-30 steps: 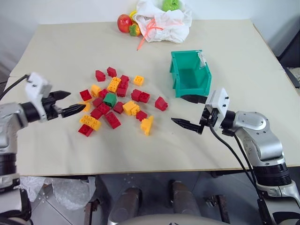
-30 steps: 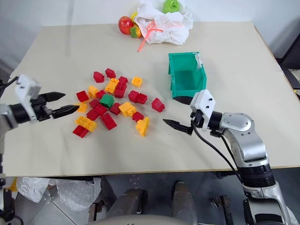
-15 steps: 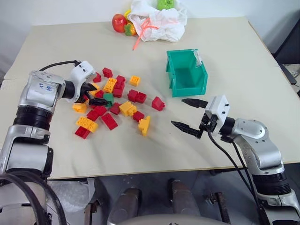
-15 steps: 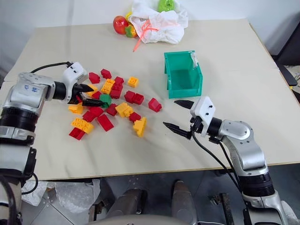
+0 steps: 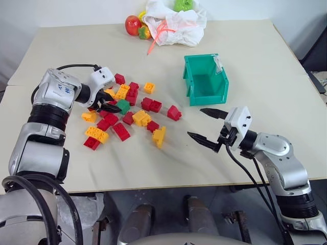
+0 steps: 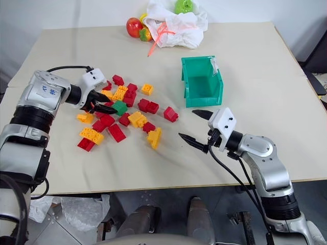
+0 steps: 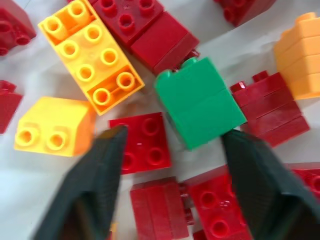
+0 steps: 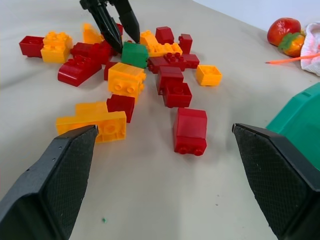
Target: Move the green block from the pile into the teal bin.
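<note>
Left gripper (image 6: 102,102) now reaches into the pile (image 6: 122,109), its two black fingers apart and just beside the green block (image 6: 120,107), where a second ago it hung well clear of the bricks at the near-left edge of the scatter. The jaws have narrowed since then but have not clamped: the left wrist view shows the green block (image 7: 199,102) lying on the tabletop (image 6: 245,56) just beyond the two fingertips, nearer one finger than the other, with a red brick (image 7: 141,142) lying more squarely between them. Seen from the right wrist view, the tips of the left gripper (image 8: 119,26) stand touching or nearly touching the green block's far side; which of the two I cannot tell.

Right gripper (image 6: 196,126) waits with fingers spread wide and empty, on the opposite side of the pile, near the teal bin (image 6: 201,80), which stands upright and well apart from the green block.

The approach looks finished and the grasp is the step in hand; nothing has yet been lifted. Red bricks crowd the green block closely, so a closing jaw may catch a neighbour instead.
</note>
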Motion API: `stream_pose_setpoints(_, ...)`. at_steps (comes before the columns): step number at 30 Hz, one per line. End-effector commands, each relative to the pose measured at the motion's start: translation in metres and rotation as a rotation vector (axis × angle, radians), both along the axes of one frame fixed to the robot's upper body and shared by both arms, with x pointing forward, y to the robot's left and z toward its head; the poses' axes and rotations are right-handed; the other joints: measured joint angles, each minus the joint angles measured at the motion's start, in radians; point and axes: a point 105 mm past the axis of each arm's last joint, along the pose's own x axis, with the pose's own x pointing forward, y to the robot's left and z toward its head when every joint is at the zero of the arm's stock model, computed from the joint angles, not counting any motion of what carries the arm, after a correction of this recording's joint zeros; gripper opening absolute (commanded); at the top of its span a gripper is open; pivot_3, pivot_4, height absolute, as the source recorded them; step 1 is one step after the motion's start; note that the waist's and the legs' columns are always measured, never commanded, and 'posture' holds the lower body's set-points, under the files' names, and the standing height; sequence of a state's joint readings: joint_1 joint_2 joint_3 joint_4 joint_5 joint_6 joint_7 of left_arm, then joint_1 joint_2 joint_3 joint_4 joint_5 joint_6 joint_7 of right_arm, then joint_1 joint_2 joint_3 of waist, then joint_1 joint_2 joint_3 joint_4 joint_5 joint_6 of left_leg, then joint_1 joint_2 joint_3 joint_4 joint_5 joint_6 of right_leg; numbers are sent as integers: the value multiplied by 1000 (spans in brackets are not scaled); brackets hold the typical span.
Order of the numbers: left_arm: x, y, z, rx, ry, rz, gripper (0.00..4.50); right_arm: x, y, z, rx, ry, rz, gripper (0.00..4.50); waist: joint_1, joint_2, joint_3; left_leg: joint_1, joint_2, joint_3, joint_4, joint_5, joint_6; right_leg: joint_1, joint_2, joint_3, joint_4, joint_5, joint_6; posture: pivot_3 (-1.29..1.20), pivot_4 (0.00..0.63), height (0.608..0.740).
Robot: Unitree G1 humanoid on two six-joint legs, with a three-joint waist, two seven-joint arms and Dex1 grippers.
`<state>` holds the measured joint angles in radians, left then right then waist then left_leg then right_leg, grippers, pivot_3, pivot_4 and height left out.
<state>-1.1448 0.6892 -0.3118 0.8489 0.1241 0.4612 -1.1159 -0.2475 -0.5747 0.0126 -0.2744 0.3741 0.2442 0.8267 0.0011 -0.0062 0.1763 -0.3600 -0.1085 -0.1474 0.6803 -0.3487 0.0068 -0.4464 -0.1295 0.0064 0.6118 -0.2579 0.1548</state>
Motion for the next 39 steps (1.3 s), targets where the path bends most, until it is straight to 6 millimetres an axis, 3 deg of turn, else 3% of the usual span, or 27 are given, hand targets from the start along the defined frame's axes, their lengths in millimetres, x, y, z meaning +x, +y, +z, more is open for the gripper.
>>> stream_pose_setpoints(1, 0, -9, 20, -79, -62, -63, 1797, -4, -4, 15, 3, -72, -12, 4500, 0, 0, 0, 0, 0, 0, 0, 0, 0, 0, 0, 0, 0, 0, 0, 0, 150, 740)
stream_pose_setpoints(6, -12, -48, 67, -362, -196, -281, 269, -3, -11, 18, -4, -78, -37, 4500, 0, 0, 0, -2, 0, -1, 1, 0, 0, -1, 0, -1, 0, 0, 0, 0, 150, 740)
stream_pose_setpoints(10, -25, -59, 63, -337, -172, -376, 269, -2, -17, 19, -11, -84, -62, 4500, -2, 0, 0, -4, 0, -2, 2, 0, 0, -1, -1, -1, -1, 0, 0, 0, 150, 740)
stream_pose_setpoints(16, -22, -62, 56, -384, -157, -389, 269, -2, -20, 19, -13, -83, -72, 4500, -3, 0, 0, -2, 1, -1, 2, 0, -1, -2, 1, 0, 1, 0, 0, 0, 150, 740)
stream_pose_setpoints(19, -8, -50, 53, -356, -161, -262, 829, -3, -19, 18, -9, -80, -75, 4500, -2, 0, 0, -2, 0, -1, 2, 1, -1, -1, 0, -1, 1, 0, 1, 0, 150, 740)
stream_pose_setpoints(23, -7, -46, 50, -309, -176, -258, 2068, -4, -19, 17, -9, -79, -75, 4500, -2, 0, 0, -3, 0, -1, 2, 0, 0, -2, 0, -1, 1, 0, 1, 0, 150, 740)
stream_pose_setpoints(31, -7, -36, 21, -171, -77, -215, 4483, 0, -16, 18, -3, -86, -75, 4500, -2, 0, 0, -3, 0, -1, 2, 0, 0, -1, 0, -1, 1, 0, 1, 0, 150, 740)
stream_pose_setpoints(39, -5, -31, -9, -24, -13, -199, 4483, -2, -17, 16, 1, -83, -85, 4500, -2, 0, 0, -3, 0, -1, 2, 0, 0, -2, 0, -1, 1, 0, 1, 0, 150, 740)
